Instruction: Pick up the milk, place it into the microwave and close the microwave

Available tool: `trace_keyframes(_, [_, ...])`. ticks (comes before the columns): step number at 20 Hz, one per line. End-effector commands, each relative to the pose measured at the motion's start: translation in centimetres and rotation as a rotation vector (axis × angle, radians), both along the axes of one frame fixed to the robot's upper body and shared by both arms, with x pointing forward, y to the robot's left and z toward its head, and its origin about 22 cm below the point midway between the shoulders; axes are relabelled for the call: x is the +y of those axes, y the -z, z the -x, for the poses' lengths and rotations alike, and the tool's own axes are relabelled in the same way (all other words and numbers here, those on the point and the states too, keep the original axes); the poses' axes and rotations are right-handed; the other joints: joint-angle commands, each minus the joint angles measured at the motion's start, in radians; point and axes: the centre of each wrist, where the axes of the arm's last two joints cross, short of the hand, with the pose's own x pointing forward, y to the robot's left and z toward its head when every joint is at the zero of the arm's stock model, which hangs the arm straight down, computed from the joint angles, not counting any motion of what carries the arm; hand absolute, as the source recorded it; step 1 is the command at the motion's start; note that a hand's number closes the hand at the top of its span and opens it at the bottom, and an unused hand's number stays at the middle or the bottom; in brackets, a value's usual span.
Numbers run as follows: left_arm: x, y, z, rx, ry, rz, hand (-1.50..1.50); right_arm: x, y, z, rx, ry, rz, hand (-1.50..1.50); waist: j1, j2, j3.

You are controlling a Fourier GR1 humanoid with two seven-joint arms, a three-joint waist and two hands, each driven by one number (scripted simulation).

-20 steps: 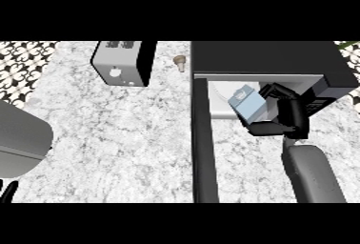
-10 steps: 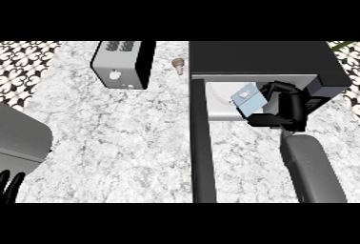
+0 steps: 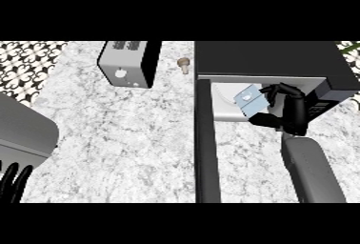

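**Milk carton held at the microwave's mouth**

At the upper right of the white-and-grey marbled surface [image 3: 126, 138] stands one black box-shaped microwave [image 3: 267, 57], its dark door [image 3: 203, 143] swung open toward the viewer and seen edge-on as a long black bar. One small pale blue-grey milk carton [image 3: 249, 98] sits tilted at the cavity's opening, over the white floor inside, with the right hand [image 3: 288, 112] curled round its right side, black fingers wrapped over the top and thumb below. A light mark shows on the carton's face; no writing can be read. One silver and black toaster [image 3: 128, 62] stands at the upper left, and one small tan object [image 3: 184, 63], too small to identify, lies between it and the microwave. The left hand [image 3: 14, 181] shows only as black fingers pointing upward, cut off at the lower left edge.
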Motion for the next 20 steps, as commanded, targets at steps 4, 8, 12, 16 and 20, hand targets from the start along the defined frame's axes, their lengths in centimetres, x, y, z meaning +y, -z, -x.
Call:
trace_keyframes(4, [-0.5, -0.4, -1.0, -0.017, 0.033, -0.009, -1.5, 0.8, -3.2, -4.5, 0.1, 0.071, 0.034, 1.5, 0.092, 0.06, -0.008])
trace_keyframes(8, [0.3, 0.0, -1.1, 0.003, 0.028, -0.044, -1.5, -0.4, -2.1, -3.5, 0.066, 0.259, -0.007, 1.5, 0.111, 0.07, -0.009])
trace_keyframes(12, [-0.1, -0.7, -1.6, -0.024, 0.033, -0.067, -1.5, -1.3, -0.9, -2.5, -0.005, 0.339, 0.086, 1.5, 0.132, 0.079, -0.009])
trace_keyframes(16, [-0.3, -0.6, -1.9, -0.007, 0.046, -0.091, -1.5, -2.4, -0.8, -2.0, -0.067, 0.388, 0.21, -1.5, 0.144, 0.084, -0.012])
trace_keyframes(20, [-0.6, -0.8, -2.4, -0.026, 0.072, -0.106, -1.5, -2.9, -0.2, -1.5, -0.08, 0.401, 0.237, -1.5, 0.161, 0.09, -0.01])
